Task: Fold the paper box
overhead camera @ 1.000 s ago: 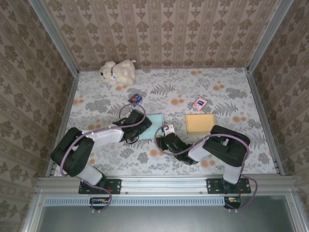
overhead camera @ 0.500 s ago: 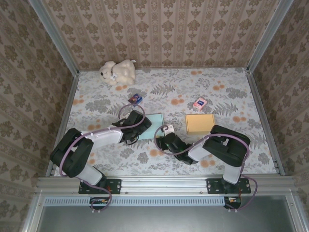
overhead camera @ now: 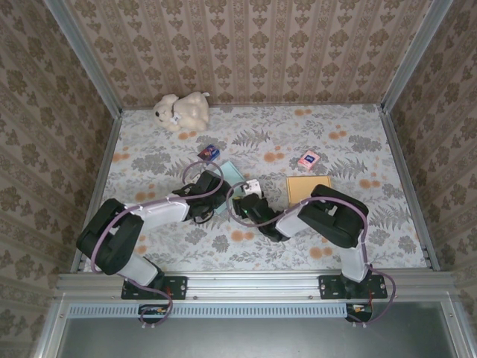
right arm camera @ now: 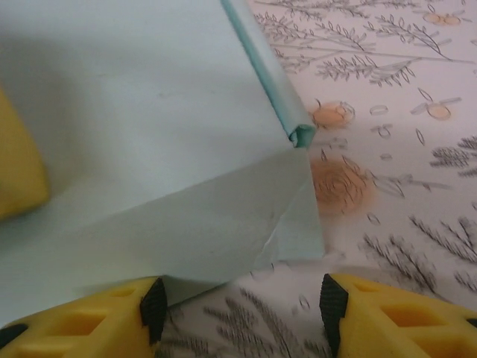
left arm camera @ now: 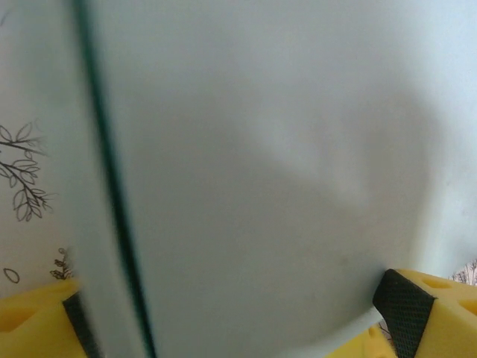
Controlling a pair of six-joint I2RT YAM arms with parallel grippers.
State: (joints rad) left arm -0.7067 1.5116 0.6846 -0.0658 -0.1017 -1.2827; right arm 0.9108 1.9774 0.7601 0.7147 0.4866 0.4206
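Note:
The paper box (overhead camera: 232, 174) is a light teal sheet with folded flaps, lying tilted between my two grippers. My left gripper (overhead camera: 215, 195) sits at its left side. In the left wrist view the pale paper (left arm camera: 253, 164) lies right against the camera, and the left gripper (left arm camera: 238, 317) stands open with its yellow fingers (left arm camera: 417, 306) spread wide on either side. My right gripper (overhead camera: 240, 198) is at the box's near right corner. In the right wrist view it (right arm camera: 238, 313) is open, and a creased flap (right arm camera: 223, 224) of the box reaches over its left finger (right arm camera: 112, 321).
A flat tan box (overhead camera: 305, 186) lies right of the teal one, partly under my right arm. A pink packet (overhead camera: 308, 159), a small blue box (overhead camera: 209, 152) and a white teddy bear (overhead camera: 181, 110) lie farther back. Patterned walls close in the table.
My right arm has swung left up to the teal box and its jaws have opened wider. The box has shifted and tipped. The left arm has barely moved.

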